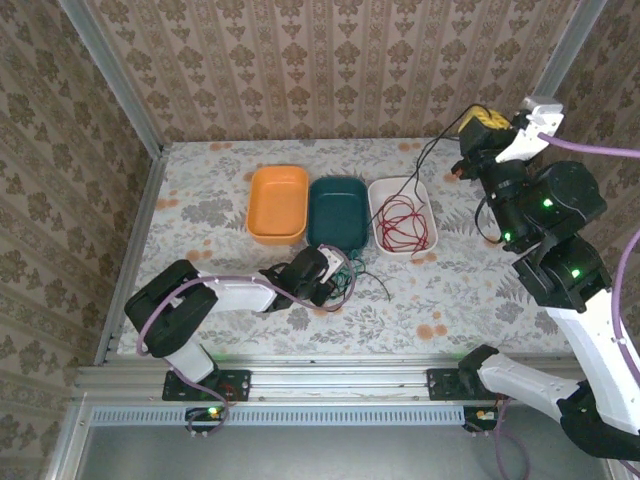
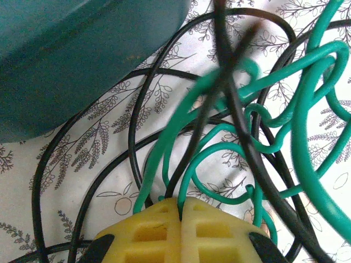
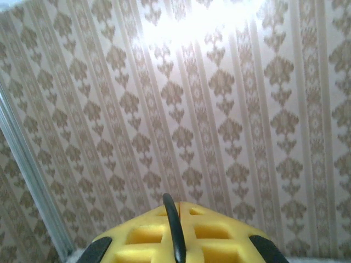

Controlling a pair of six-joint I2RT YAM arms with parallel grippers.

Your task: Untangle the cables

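Beige damask-striped walls; floral-print table; aluminium rail along near edge.

The table, floral-patterned on top, is carrying three trays in a row toward its far side: an orange tray, a teal tray and a white tray, sitting close beside one another. Just in front of the teal tray, a green cable and a black cable are lying tangled on the tabletop, their loops crossing each other.

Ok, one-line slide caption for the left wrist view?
Left hand shut on a green cable tangled with black cable loops, beside the teal tray.
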